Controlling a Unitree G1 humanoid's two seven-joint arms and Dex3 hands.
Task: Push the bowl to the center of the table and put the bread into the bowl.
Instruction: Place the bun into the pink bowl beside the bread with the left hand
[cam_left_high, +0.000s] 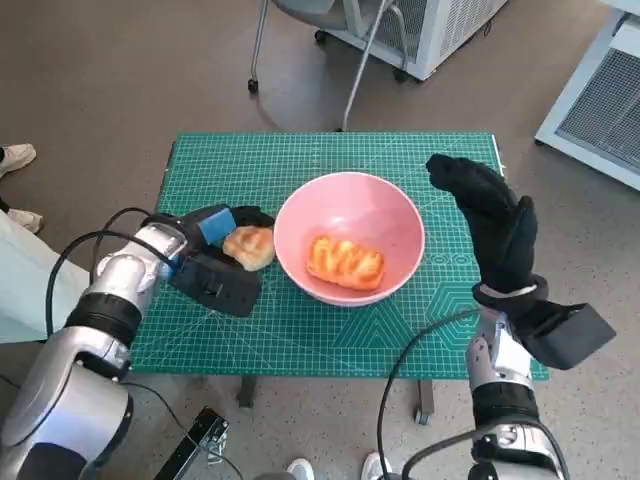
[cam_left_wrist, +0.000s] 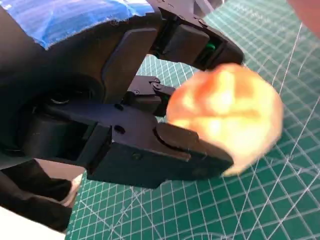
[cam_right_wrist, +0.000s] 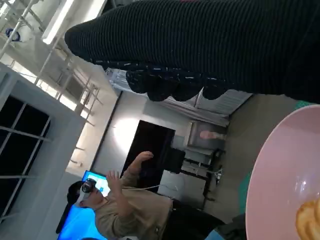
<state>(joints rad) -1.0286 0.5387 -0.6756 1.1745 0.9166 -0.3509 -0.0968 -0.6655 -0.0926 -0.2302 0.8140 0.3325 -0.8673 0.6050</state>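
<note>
Bowl: pink bowl stands upright near the middle of the surface, on the green cutting mat; its pink rim also shows in the right wrist view.
Bread in bowl: one golden, glazed piece of bread lies on the bowl's floor, toward the side nearer the robot; an edge of it shows in the right wrist view.
Bread outside bowl: a second, paler roll sits just beside the bowl's left wall, at the mat's level; whether it touches the bowl cannot be told. In the left wrist view it appears blurred.
Left hand: the black left hand, blue tape on its back, grips the roll; the left wrist view shows black fingers pressed against the roll on one side and others closing over it from the opposite side.
Right hand: the gloved right hand is raised above the surface's right part, to the right of the bowl and apart from it; it holds nothing, fingers extended and lying close together. The right wrist view shows the glove as a dark band.
Surface: small table covered by the gridded mat, standing on a grey-brown floor.
Surroundings: legs of a wheeled chair beyond the far edge; a white cabinet at right; a shoe at left.
Person: a standing person with both hands raised appears in the right wrist view.
</note>
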